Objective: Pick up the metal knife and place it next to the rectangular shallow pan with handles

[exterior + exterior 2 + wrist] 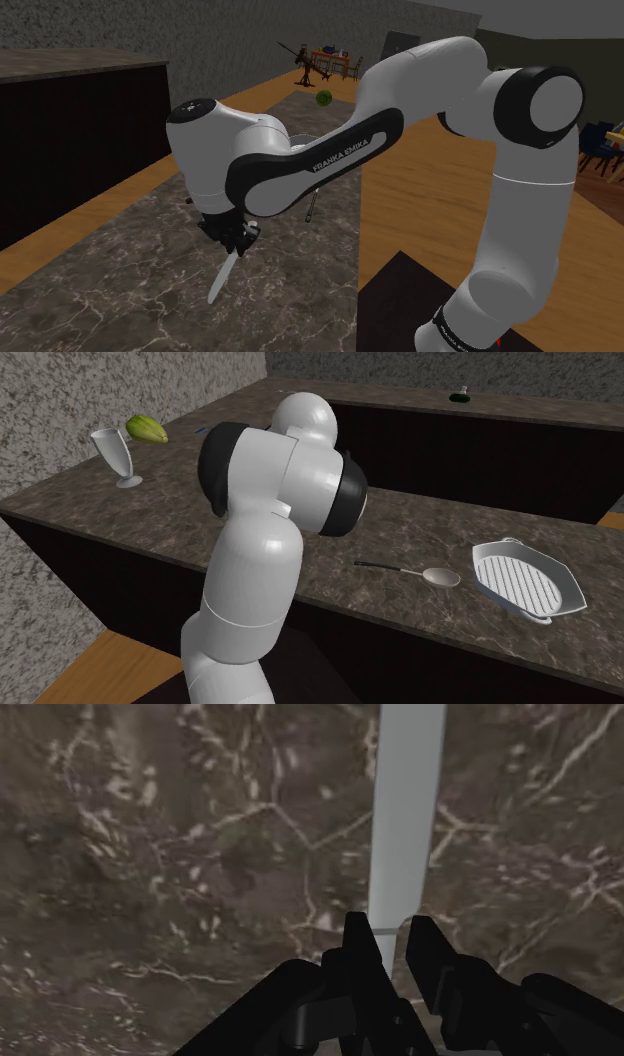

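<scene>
Your pale grey, flat-bladed metal knife (405, 804) is pinched at one end between the two black fingers (360, 954) of the gripper (392, 929). The wrist view shows this clasp plainly, with the blade running out over the dark, white-veined marble countertop (150, 854). The shoulder view adds what the wrist view cannot: the knife hangs slanted below the gripper, above the counter's near part, though you cannot tell whether its tip touches the stone. The second exterior view gives you the white, ridged, rectangular shallow pan with handles (527, 582) at its right, with a dark-handled grey spoon (410, 571) just beside it. A clear stemmed glass (118, 452) and a green-yellow fruit (146, 428) stand close together at its left.
</scene>
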Available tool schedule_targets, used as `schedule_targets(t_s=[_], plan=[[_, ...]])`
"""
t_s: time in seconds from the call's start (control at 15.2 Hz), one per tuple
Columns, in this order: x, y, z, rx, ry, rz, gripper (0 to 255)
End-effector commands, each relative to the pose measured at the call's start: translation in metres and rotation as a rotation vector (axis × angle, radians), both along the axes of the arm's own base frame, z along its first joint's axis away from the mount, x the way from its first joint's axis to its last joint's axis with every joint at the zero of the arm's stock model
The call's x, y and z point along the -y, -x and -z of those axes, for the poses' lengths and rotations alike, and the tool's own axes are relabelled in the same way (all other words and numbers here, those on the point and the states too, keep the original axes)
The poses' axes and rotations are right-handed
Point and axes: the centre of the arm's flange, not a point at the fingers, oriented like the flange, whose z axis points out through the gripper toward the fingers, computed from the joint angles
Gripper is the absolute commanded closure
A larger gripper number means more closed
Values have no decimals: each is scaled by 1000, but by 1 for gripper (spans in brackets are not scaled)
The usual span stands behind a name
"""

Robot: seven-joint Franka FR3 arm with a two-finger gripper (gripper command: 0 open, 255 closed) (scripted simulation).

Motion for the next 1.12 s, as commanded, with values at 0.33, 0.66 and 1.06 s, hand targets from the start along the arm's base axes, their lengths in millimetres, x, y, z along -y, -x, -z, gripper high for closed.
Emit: schedule_targets(t_s=[0.33,0.66,1.06], plan=[[0,0,-10,-7,5,1,255],[0,0,-37,-7,5,1,255],[0,0,-68,-7,5,1,255]])
